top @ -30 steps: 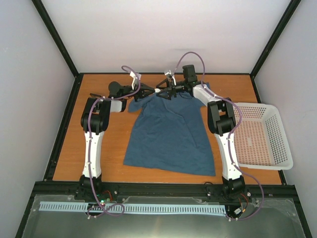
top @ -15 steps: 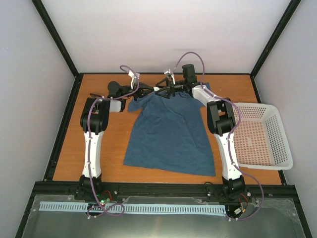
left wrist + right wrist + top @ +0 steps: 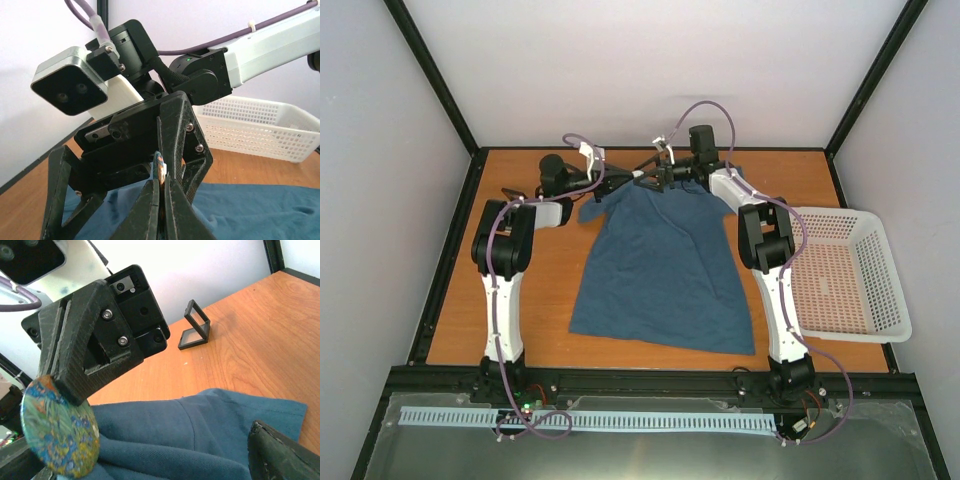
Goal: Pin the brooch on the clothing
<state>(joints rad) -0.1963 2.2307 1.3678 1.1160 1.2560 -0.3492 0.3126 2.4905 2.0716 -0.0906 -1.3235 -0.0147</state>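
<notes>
The clothing, a dark teal-blue T-shirt (image 3: 660,265), lies flat mid-table with its collar at the far end. My left gripper (image 3: 161,186) is shut on the brooch (image 3: 161,167), seen edge-on there. In the right wrist view the brooch (image 3: 57,432) is a round disc with a green and blue flower pattern, held just above the shirt (image 3: 190,435) near a shoulder seam. My right gripper (image 3: 145,457) is open and empty, its jaws wide apart above that fabric, facing the left gripper (image 3: 70,387). Both meet at the collar (image 3: 642,182).
A small black frame-like holder (image 3: 196,330) stands on the wooden table behind the shirt, also at far left in the top view (image 3: 509,192). A white mesh basket (image 3: 840,275) sits at the right edge. The enclosure's black frame borders the table.
The left arm's elbow has swung left and its gripper has turned a little. Both grippers have stayed nearly in place over the collar. The brooch stays held.
</notes>
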